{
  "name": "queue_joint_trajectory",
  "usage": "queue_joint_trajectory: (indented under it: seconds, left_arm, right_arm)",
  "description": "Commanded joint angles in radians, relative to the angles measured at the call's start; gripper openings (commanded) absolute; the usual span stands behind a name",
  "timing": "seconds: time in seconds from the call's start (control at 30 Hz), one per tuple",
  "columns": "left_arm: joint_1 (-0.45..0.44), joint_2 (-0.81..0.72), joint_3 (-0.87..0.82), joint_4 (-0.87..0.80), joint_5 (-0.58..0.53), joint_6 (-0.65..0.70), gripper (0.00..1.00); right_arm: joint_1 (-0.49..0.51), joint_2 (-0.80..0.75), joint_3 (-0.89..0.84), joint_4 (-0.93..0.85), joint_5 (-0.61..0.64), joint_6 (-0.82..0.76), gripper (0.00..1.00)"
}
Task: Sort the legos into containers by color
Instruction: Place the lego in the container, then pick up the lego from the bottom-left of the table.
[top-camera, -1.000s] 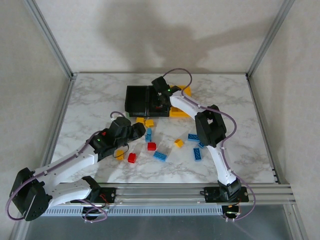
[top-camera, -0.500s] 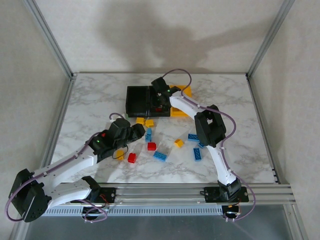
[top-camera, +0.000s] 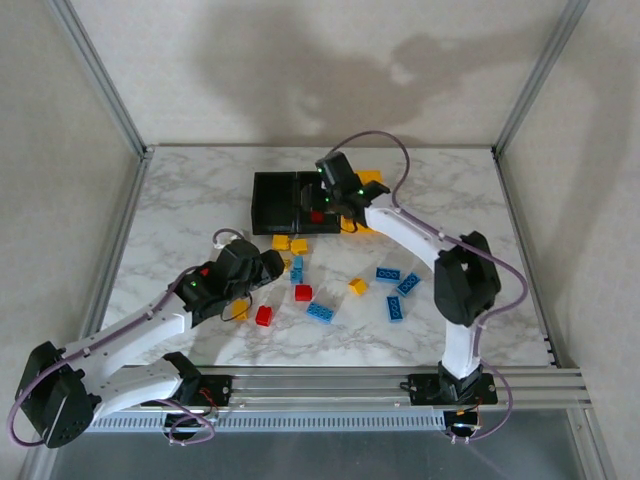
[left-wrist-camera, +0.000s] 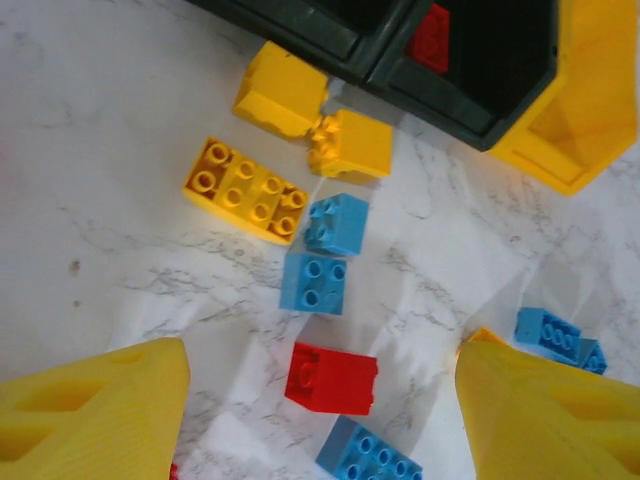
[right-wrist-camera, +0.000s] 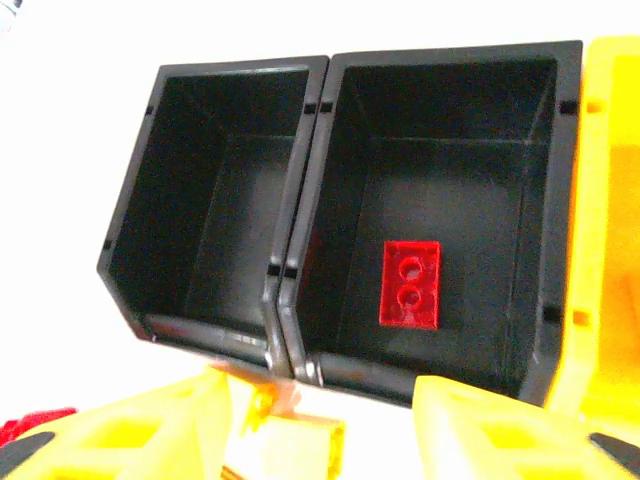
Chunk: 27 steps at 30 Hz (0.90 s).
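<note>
- In the bin: small red plastic two-stud brick (right-wrist-camera: 410, 283), flat on the floor of the middle black open-top plastic bin (right-wrist-camera: 545, 200), open underside up, apart from every wall.
- Beside it: left black open-top plastic bin (right-wrist-camera: 130, 240), wall to wall with the middle one; yellow plastic bin (right-wrist-camera: 610, 150) touching on the other side.
- Above the near rim of the black bins: right gripper (right-wrist-camera: 322, 400), yellow fingers spread, gripping nothing.
- Loose on the table just in front of the bins: long yellow eight-stud brick (left-wrist-camera: 245, 190), two smaller yellow blocks (left-wrist-camera: 283, 92), two small blue bricks (left-wrist-camera: 313, 283) one against the other, red block (left-wrist-camera: 330, 378) nearer the arms.
- Further right: more blue bricks (top-camera: 395, 308), well apart from the bins.
- Over the loose cluster: left gripper (top-camera: 278, 264), jaws wide apart and empty, red block under the gap.
- Surface: white marble-pattern tabletop (top-camera: 180, 210), grey veins, matte.
- Room: plain beige walls, aluminium corner posts (top-camera: 100, 80), aluminium rail (top-camera: 340, 385) along the near edge under both arm bases, soft arm shadows on the back wall.
</note>
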Motion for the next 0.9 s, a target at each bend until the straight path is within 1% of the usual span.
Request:
queue_joint_trajectory:
  seconds: [0.0,0.1,0.17,0.27,0.33,0.47,0.57,0.67,0.77,0.87]
  left_arm:
    - [0.013,-0.025,0.004,-0.13,-0.052,-0.004,0.72]
    - [0.022,-0.029,0.018,-0.209,-0.062,0.033,0.73]
    - [0.034,-0.028,0.033,-0.263,-0.065,0.062,0.73]
    - [0.054,-0.025,0.046,-0.326,-0.058,0.092,0.73]
    - [0.062,-0.025,0.043,-0.348,-0.053,0.099,0.73]
    - [0.072,-0.026,0.019,-0.355,-0.049,0.1,0.73]
    - [0.073,-0.024,0.002,-0.347,-0.044,0.083,0.73]
    - [0.073,-0.023,-0.007,-0.345,-0.044,0.075,0.73]
    - [0.073,-0.018,-0.013,-0.352,-0.059,0.064,0.73]
    - [0.071,0.027,-0.02,-0.345,-0.055,0.058,0.74]
  right_arm:
    - [0.002,-0.115,-0.149,0.088,-0.059,-0.006,0.51]
    - [0.002,-0.232,-0.295,0.138,-0.133,-0.019,0.51]
    - [0.029,-0.309,-0.382,0.161,-0.192,-0.037,0.51]
    - [0.037,-0.425,-0.514,0.191,-0.274,-0.062,0.51]
    - [0.04,-0.499,-0.595,0.207,-0.314,-0.067,0.51]
    - [0.046,-0.621,-0.728,0.242,-0.353,-0.044,0.5]
    - [0.054,-0.669,-0.792,0.272,-0.385,-0.022,0.5]
    - [0.071,-0.692,-0.822,0.279,-0.384,-0.017,0.51]
    - [0.075,-0.689,-0.83,0.271,-0.367,-0.012,0.51]
    - [0.076,-0.677,-0.834,0.268,-0.36,-0.004,0.51]
